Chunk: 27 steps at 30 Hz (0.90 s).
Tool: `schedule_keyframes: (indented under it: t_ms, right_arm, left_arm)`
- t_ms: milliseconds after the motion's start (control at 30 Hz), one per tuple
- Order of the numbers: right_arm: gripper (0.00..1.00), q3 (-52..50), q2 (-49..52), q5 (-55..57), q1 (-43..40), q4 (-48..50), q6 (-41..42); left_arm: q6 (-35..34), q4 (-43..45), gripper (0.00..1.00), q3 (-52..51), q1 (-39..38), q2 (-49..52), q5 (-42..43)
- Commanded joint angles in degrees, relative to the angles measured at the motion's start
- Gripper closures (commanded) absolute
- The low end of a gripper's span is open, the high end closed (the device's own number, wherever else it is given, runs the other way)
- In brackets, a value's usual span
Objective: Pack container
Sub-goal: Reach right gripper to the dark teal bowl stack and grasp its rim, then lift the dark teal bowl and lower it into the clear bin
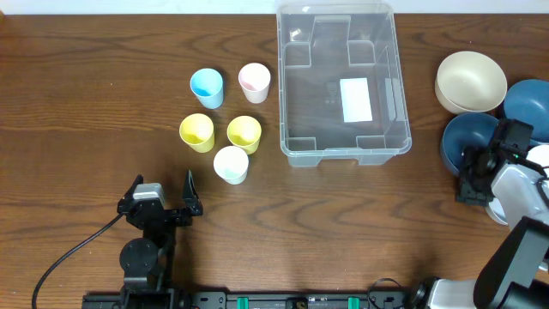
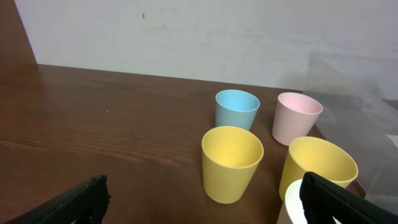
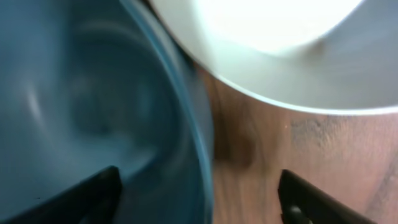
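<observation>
Closest to me, at about 7 o'clock on the worktop (image 1: 69,154), the left pincer (image 1: 165,182) is hanging wide open and holding nothing. Just past it, toward 12 o'clock, five little cups are standing close together, with the white cup (image 1: 231,164) nearest its tips. If that arm is pushing forward too fast, I think it is going to knock the white cup into the yellow cups (image 1: 244,132) behind it. They all look light enough to roll.

Over at 3 o'clock, the right pincer (image 3: 199,186) is sitting over the edge of the dark blue bowl (image 1: 465,137). One finger is inside the bowl and one is outside, with the thin rim between them. The fingers are apart and not pinching yet, so it is holding nothing. This looks to me like the risky bit. The rim is thin and smooth, so a pinch there may be slipping, and the bowl may be tipping or swinging while going up. A pale bowl (image 3: 280,50) is sitting just beside it and could be getting bumped.

Farthest away, at 12 o'clock, the container (image 1: 343,153) is standing with nothing in it. Its walls are tall, so a bowl carried low may be hitting the near wall and shoving the container away.
</observation>
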Motion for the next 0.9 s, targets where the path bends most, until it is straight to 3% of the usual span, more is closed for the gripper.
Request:
schedule_keyframes:
  t_ms: [0, 67, 167, 267, 533, 867]
  right_arm:
    - [0.46, -0.28, 0.46, 0.55, -0.46, 0.04, 0.96]
    - [0.65, -0.26, 0.42, 0.52, -0.46, 0.09, 0.98]
    - [0.78, -0.24, 0.42, 0.48, -0.46, 0.00, 0.96]
    - [0.99, 0.00, 0.20, -0.79, -1.07, -0.02, 0.92]
    - [0.98, 0.31, -3.96, -8.57, -4.28, -0.50, -1.07]
    - [0.98, 8.52, -23.21, -17.75, -7.82, -0.90, -5.29]
  left_arm:
    - [0.98, -1.88, 0.02, -1.31, 0.28, -0.28, -0.68]
    - [0.98, -1.88, 0.02, -1.31, 0.28, -0.28, -0.70]
    - [0.98, -1.88, 0.02, -1.31, 0.28, -0.28, -0.68]
    - [0.96, -1.88, 0.02, -1.31, 0.28, -0.28, -0.70]
    - [0.98, -1.88, 0.02, -1.31, 0.28, -0.28, -0.70]
    - [0.98, -1.88, 0.02, -1.31, 0.28, -0.28, -0.68]
